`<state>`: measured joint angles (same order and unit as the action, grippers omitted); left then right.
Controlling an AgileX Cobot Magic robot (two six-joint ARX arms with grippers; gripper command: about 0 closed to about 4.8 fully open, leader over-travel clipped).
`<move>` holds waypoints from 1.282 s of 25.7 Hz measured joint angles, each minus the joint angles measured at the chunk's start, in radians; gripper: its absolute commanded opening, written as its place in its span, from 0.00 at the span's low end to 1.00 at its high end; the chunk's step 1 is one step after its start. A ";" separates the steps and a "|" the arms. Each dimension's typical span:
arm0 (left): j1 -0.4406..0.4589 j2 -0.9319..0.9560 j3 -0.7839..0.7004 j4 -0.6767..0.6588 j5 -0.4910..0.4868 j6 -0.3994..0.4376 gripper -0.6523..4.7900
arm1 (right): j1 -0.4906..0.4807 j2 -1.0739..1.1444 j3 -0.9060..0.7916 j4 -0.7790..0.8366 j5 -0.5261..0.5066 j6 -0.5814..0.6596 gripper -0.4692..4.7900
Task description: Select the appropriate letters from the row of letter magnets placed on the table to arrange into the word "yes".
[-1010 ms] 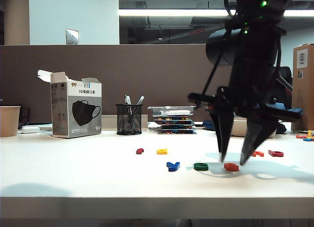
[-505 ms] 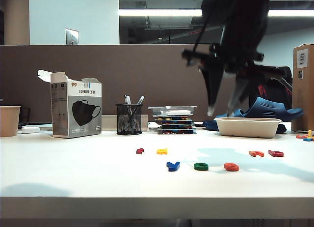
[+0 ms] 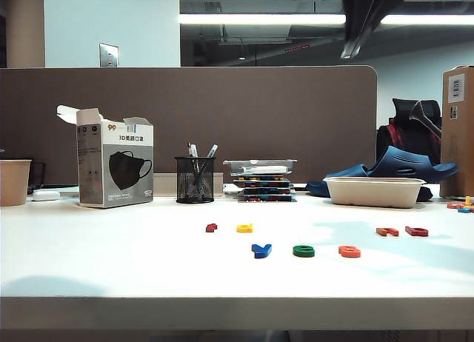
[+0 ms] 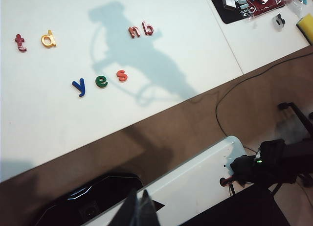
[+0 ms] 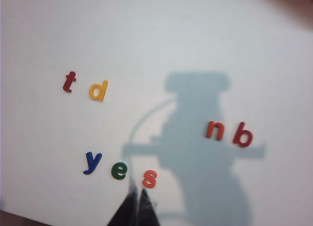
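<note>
My right gripper [image 5: 136, 202] hangs pinched together, empty, above the table [image 5: 205, 35]; left gripper [image 4: 138, 210] likewise pressed together off its edge; blue y [image 5: 92, 162], green e [image 5: 119, 170], orange-red s [image 5: 149, 178] spell yes in front; I judge them light, stiff, slippery, best nipped across their edges

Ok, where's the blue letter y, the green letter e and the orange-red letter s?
small flat blue plastic letter y [image 5: 91, 162], right wrist view, its stem.
small flat green plastic letter e [image 5: 119, 170], right wrist view, its middle.
small flat orange-red plastic letter s [image 5: 149, 178], right wrist view, its middle.
</note>
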<state>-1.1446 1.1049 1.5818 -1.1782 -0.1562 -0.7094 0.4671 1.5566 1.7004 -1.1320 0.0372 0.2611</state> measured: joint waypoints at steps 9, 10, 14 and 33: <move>0.000 0.000 0.000 0.000 0.000 0.000 0.11 | -0.072 -0.316 0.001 -0.075 0.101 -0.080 0.08; 0.000 0.000 0.000 0.000 0.000 0.000 0.11 | -0.097 -0.342 0.000 -0.086 0.101 -0.085 0.08; 0.000 0.000 0.000 0.000 0.000 0.000 0.11 | -0.289 -0.504 -0.025 -0.104 0.093 -0.104 0.08; 0.420 0.019 0.000 0.197 -0.110 0.367 0.11 | -0.496 -0.982 -0.672 0.206 -0.073 -0.125 0.08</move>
<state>-0.7242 1.1244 1.5818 -0.9810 -0.2661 -0.3420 -0.0292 0.5743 1.0283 -0.9260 -0.0357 0.1364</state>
